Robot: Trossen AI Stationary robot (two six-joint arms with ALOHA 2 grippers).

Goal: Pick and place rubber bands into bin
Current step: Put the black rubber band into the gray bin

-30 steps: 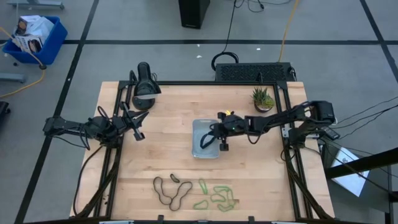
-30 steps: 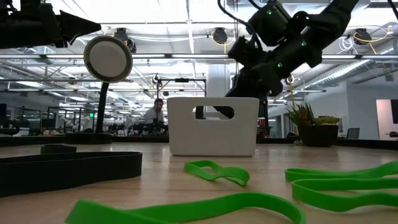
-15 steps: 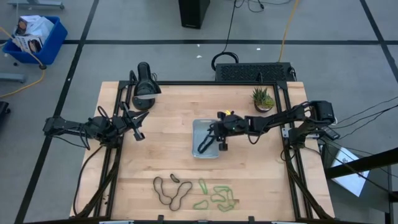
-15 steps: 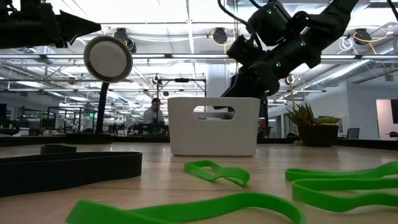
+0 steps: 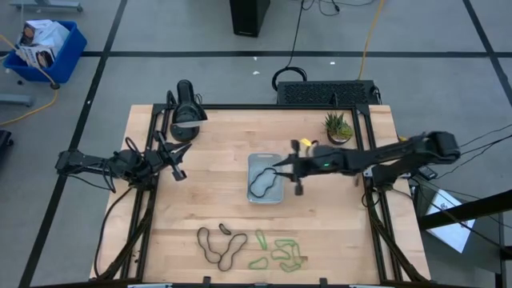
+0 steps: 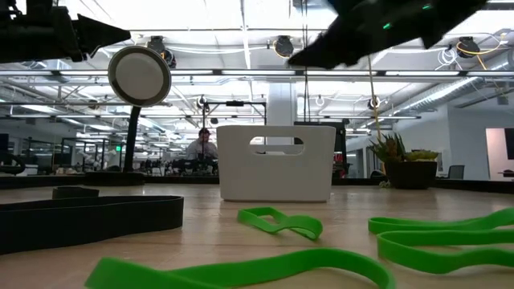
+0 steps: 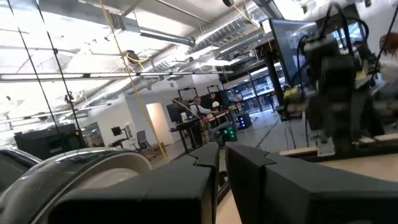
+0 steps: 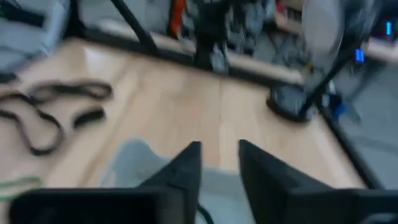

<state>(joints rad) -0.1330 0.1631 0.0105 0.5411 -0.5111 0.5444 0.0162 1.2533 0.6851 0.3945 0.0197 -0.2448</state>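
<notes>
Bin [image 5: 266, 178] at mid-table already holds one dark rubber band [image 5: 262, 184], while the right gripper [image 5: 293, 167] hovers at its right rim, fingers slightly parted and empty. Remaining rubber bands [image 5: 250, 248], dark and green, lie along the table's front edge. The left gripper [image 5: 178, 166] waits near the left edge, jaws nearly closed on nothing. Risk: overlapping loops could drag neighbours when lifted.
</notes>
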